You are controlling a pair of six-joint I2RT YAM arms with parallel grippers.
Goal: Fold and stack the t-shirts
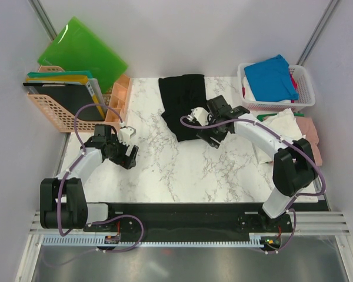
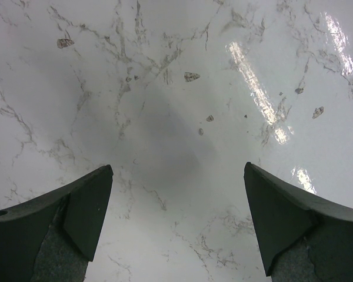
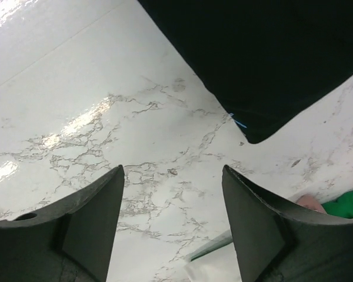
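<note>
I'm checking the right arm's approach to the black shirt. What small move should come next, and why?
Probably ease the right gripper forward to the near corner of the black t-shirt: the jaws stand apart over the table, holding nothing, and that corner lies ahead.

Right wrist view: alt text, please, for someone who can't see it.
A corner of the black t-shirt lies on the white marble table, upper right. The open right pincer frames the bottom edge, holding nothing.

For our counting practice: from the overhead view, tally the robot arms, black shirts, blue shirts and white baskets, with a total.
Arms: 2, left arm and right arm
Black shirt: 1
Blue shirt: 1
White basket: 1
Total: 5
</note>
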